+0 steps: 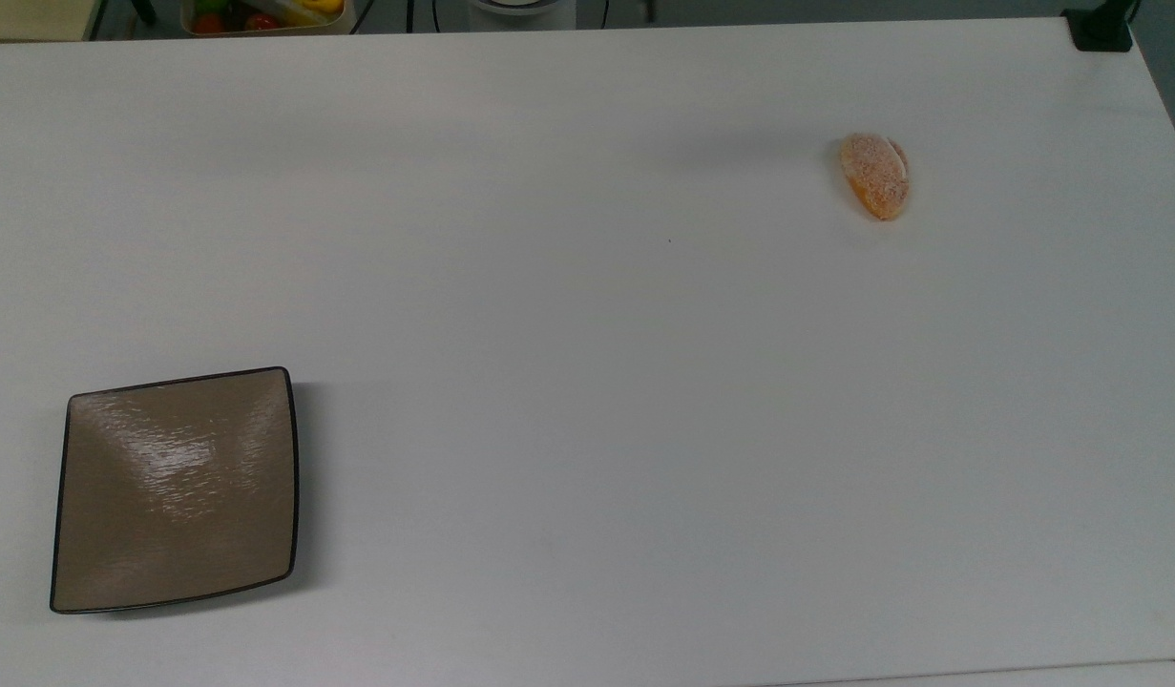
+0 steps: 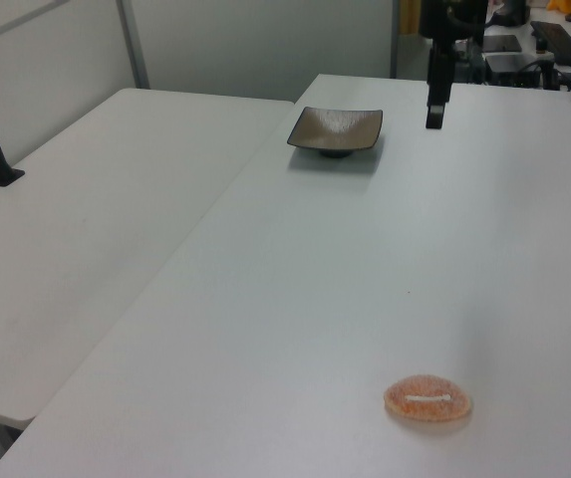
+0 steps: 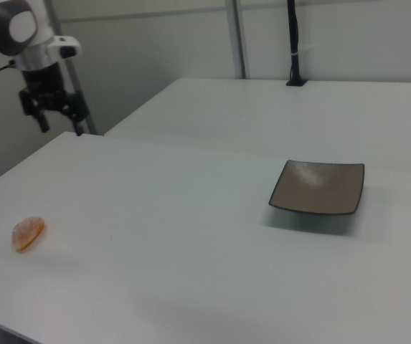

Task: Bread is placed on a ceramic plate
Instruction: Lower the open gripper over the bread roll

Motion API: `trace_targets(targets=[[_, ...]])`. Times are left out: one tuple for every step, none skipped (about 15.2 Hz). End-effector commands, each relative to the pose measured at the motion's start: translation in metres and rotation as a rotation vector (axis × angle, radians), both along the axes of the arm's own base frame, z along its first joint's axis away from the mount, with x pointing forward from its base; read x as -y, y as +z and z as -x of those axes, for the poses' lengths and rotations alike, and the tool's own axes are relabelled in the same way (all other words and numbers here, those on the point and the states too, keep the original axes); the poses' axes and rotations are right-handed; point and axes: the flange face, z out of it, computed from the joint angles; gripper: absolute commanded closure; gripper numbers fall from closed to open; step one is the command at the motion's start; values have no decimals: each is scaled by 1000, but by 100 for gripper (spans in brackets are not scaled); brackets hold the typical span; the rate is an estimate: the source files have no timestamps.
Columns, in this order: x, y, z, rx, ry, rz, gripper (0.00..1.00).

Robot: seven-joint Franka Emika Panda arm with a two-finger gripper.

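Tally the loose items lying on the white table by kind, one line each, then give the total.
Bread: 1
Ceramic plate: 1
Total: 2
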Motion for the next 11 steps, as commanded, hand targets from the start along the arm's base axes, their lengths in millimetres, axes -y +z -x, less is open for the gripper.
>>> trace_targets(targets=[[-67,-4,15,18,32,-8,0],[-91,-11,22,23,59,-11,0],[-111,-18,30,20,69,-10,0],[-125,-21,37,20,69,-8,0],[-137,-26,43,24,69,-6,0],[-151,-33,48,25,77,-5,0],[-161,-41,51,22,75,-3,0],[-174,-55,53,14,77,2,0],[-182,-69,54,0,77,12,0],[-189,-82,55,-9,77,19,0],[-196,-93,59,-15,86,21,0]])
